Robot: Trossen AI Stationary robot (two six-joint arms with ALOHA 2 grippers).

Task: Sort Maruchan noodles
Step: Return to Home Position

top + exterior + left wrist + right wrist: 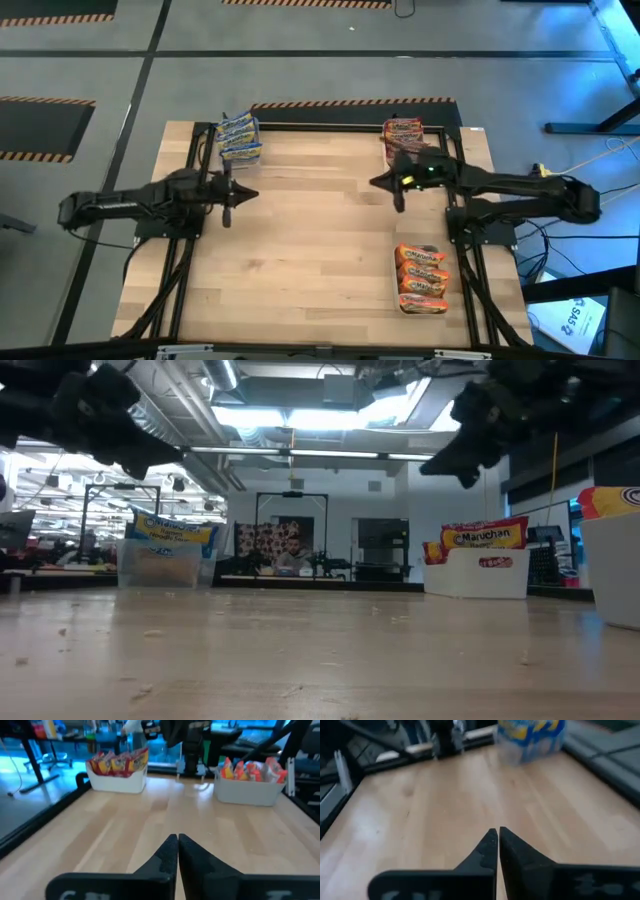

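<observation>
Left gripper (250,195) and right gripper (376,182): both closed, holding nothing. Up in the air over the middle of the table (310,250), tips pointing at each other, well apart.

No more sorting to do, by the look of it. Blue packs (240,138) in clear tub (160,568), far left. Red packs (403,130) in white bin (490,578), far right. Orange packs (422,278) in gray bin (247,792), near right. No pack loose on the wood.

Step now, at a guess: going home. To do it well:
- Pull each arm back to its own side, slow and smooth.
- Keep fingers closed.
- Keep high, so as not to bump a bin.
- Mind the right arm most, with red packs near it on the far side and orange packs farther off on the near side. Go straight back between the two.
- Keep both arms apart the whole way.

Table of pale wood boards, flat, bare in the middle. A few small specks on it in the low view. Thin black frame (320,126) around the edge.

Gray floor (300,60) all around, with orange-and-black striped tape (350,101) just past the far edge. Bright lights (290,415) on the ceiling. Desks and gear far back in the room, and what looks like a person (291,552) sitting there, a long way from the arms.
</observation>
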